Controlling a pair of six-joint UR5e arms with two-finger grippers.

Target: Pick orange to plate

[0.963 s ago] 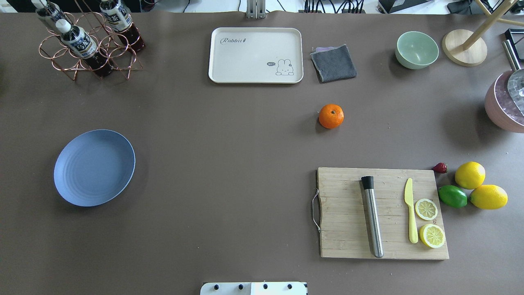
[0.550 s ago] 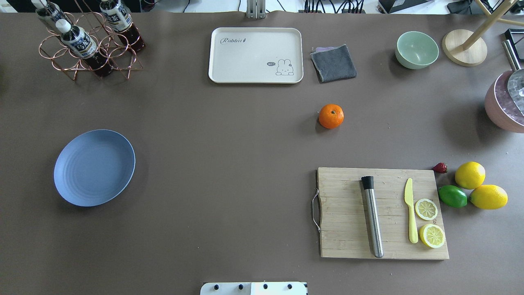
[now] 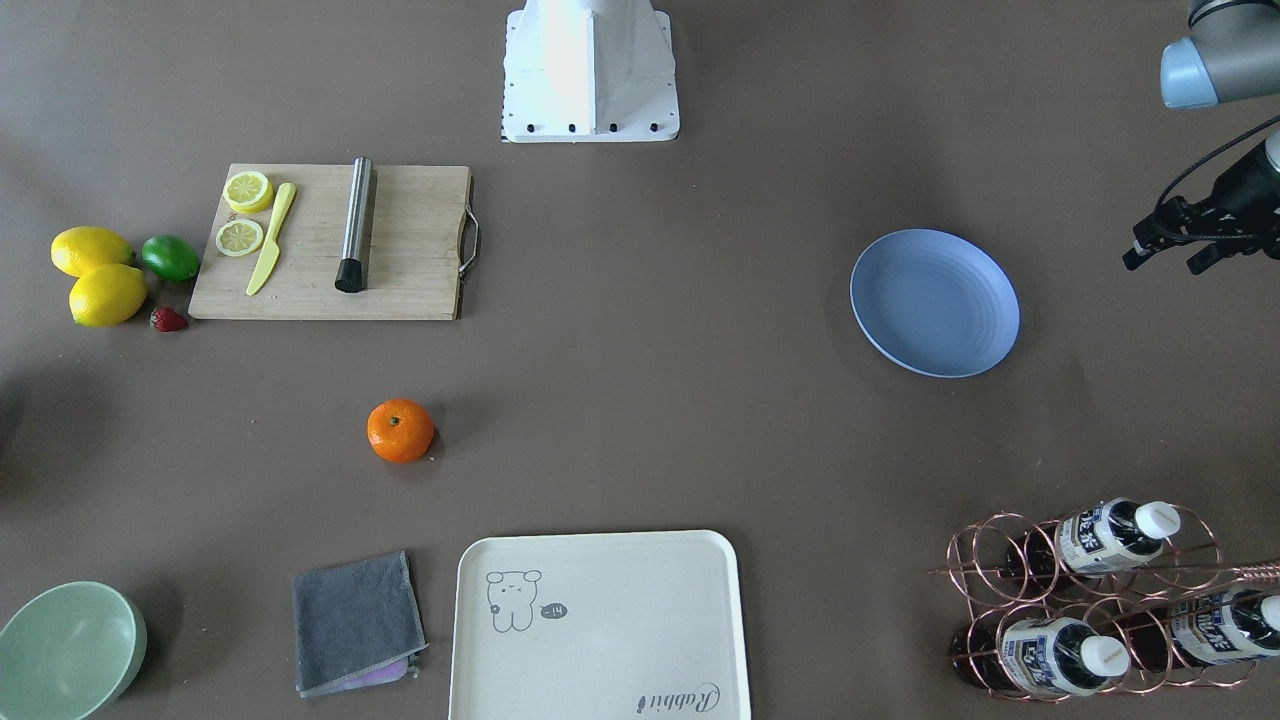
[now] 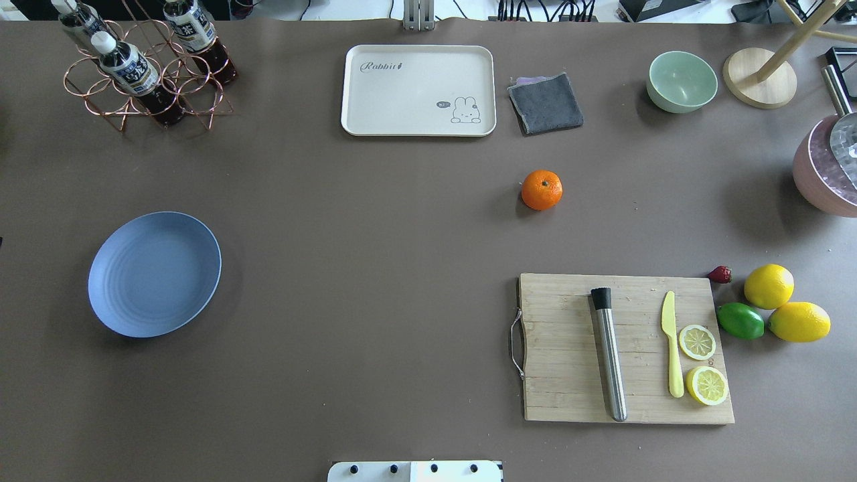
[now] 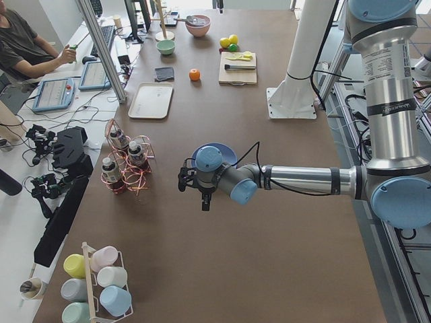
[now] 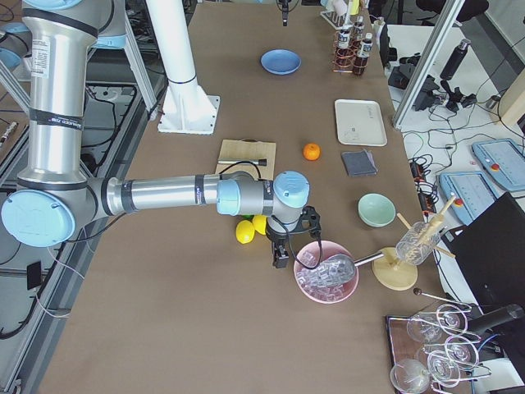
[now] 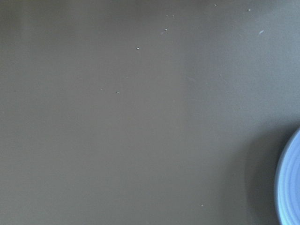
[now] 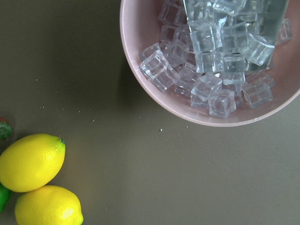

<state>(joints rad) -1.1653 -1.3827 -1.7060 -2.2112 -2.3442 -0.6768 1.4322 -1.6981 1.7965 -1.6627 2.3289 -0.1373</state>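
The orange [image 4: 541,190] sits alone on the brown table, right of centre, beyond the cutting board; it also shows in the front-facing view [image 3: 400,431]. Far across on the left lies the blue plate [image 4: 154,274], bare. My left gripper [image 3: 1165,263] hovers open and holding nothing, outside the plate's [image 3: 934,302] outer side; the left wrist view catches only the plate's rim [image 7: 291,187]. My right gripper [image 6: 280,256] hangs between the lemons and the pink bowl, well away from the orange [image 6: 311,152]. It is open.
A wooden cutting board [image 4: 569,348] carries a steel muddler, yellow knife and lemon slices. Two lemons [image 4: 768,286], a lime and a strawberry lie right of it. A pink bowl of ice [image 8: 154,108], cream tray [image 4: 418,90], grey cloth, green bowl and bottle rack [image 4: 144,73] line the edges.
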